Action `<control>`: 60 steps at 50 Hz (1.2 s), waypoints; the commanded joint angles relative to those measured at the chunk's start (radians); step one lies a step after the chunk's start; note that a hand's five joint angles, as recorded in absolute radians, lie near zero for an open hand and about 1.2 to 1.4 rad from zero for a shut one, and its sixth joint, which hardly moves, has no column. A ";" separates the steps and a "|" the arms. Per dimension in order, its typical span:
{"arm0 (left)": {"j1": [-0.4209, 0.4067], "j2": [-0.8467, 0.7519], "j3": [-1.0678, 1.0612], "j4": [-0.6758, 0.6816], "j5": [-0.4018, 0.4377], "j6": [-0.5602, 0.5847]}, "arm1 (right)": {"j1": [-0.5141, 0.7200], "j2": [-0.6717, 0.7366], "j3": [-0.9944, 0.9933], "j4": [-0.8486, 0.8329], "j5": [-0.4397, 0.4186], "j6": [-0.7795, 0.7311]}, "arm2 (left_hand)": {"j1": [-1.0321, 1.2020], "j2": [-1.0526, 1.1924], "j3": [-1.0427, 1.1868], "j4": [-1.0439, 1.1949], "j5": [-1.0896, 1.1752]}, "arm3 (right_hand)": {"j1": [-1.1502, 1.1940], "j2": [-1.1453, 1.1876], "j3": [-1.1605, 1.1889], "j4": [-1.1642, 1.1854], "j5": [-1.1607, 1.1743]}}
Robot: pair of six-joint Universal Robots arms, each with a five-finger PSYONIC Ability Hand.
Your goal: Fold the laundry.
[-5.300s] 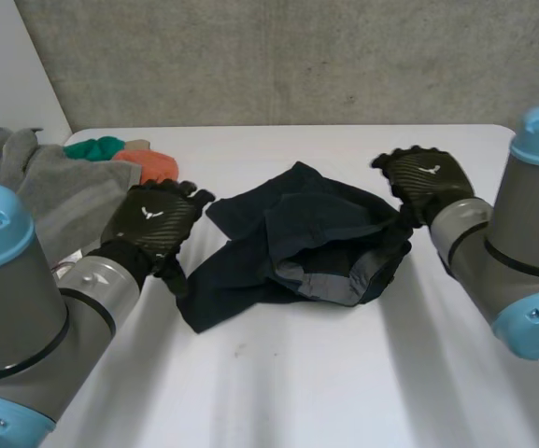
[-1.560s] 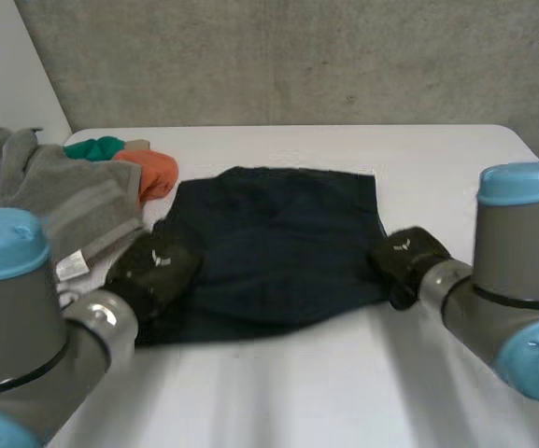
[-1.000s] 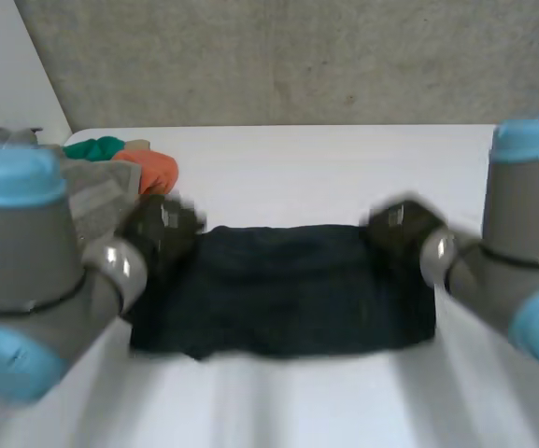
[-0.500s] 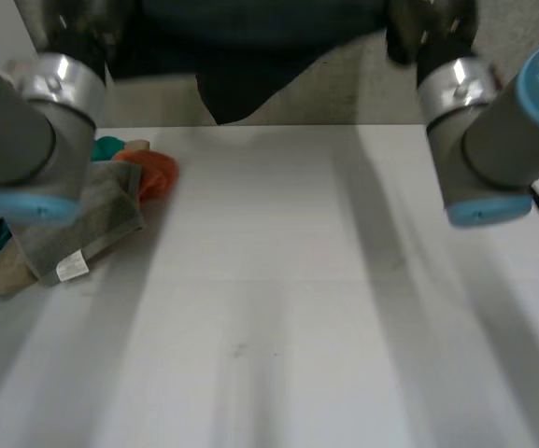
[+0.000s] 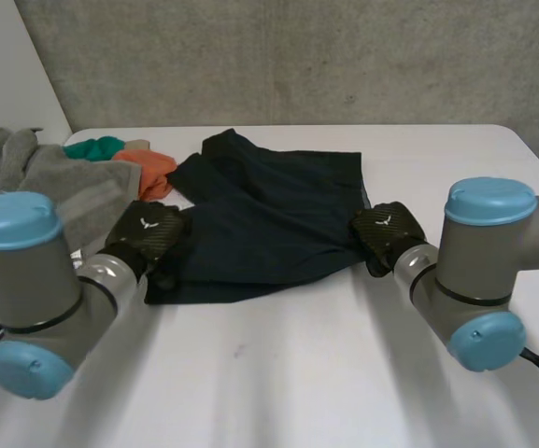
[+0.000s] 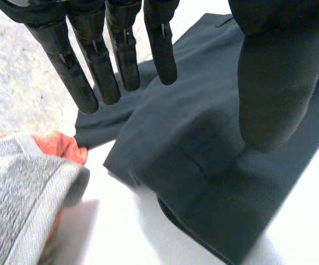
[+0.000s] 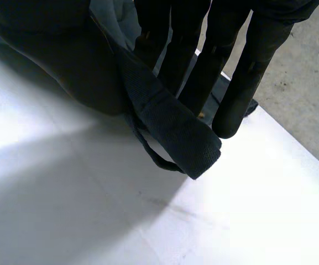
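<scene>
The dark garment (image 5: 269, 210) lies spread across the middle of the white counter (image 5: 297, 383), mostly flat, though its far corner on the left arm's side is rumpled and its near edge doubles over itself; I judge the task barely begun, with this piece laid out but no proper fold made in it; the left robot hand (image 5: 146, 235) sits at the garment's near corner on its own side, its fingers (image 6: 115, 55) straight and held apart from the thumb (image 6: 270, 99), nothing between them, the cloth lying under the palm; the right robot hand (image 5: 384, 231) is at the garment's opposite near corner, fingers straight, with a thick hem (image 7: 176, 130) of the cloth caught between them and the thumb, so it appears to have hold of that edge; beside the garment, past the left hand, a grey towel (image 5: 54, 187), an orange cloth (image 5: 157, 166) and a green cloth (image 5: 96, 147) wait in a loose heap, all unfolded, so most of the work is left; beyond the garment the counter ends at a rough concrete wall (image 5: 297, 56)
</scene>
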 commanded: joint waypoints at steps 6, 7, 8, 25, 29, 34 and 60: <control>0.044 0.034 -0.023 -0.151 0.091 -0.075 | -0.006 -0.085 0.119 0.003 -0.021 0.047 | 0.111 0.108 0.105 0.118 0.121 | 0.305 0.223 0.210 0.198 0.208; 0.044 0.020 -0.020 -0.143 0.089 -0.075 | -0.006 -0.085 0.121 0.000 -0.021 0.048 | 0.111 0.108 0.105 0.118 0.121 | 0.305 0.223 0.210 0.198 0.208; 0.045 0.008 -0.017 -0.134 0.088 -0.075 | -0.006 -0.083 0.122 -0.002 -0.021 0.051 | 0.111 0.108 0.105 0.118 0.121 | 0.305 0.223 0.210 0.198 0.208; 0.054 -0.132 0.058 0.015 0.049 -0.061 | -0.011 -0.089 0.130 0.003 -0.017 0.044 | 0.886 0.883 0.879 0.892 0.895 | 0.305 0.223 0.210 0.198 0.208; 0.047 -0.025 -0.003 -0.066 0.040 -0.064 | -0.006 -0.117 0.139 0.034 -0.017 0.019 | 0.886 0.883 0.879 0.892 0.895 | 0.305 0.223 0.210 0.198 0.208; 0.037 0.200 -0.117 -0.196 0.037 -0.053 | -0.002 -0.214 0.167 0.162 -0.017 -0.091 | 0.886 0.883 0.879 0.892 0.895 | 0.305 0.223 0.210 0.198 0.208; -0.035 0.006 0.179 -0.520 -0.069 0.220 | -0.035 -0.174 0.038 0.519 -0.044 -0.276 | 0.886 0.883 0.879 0.892 0.895 | 0.305 0.223 0.210 0.198 0.208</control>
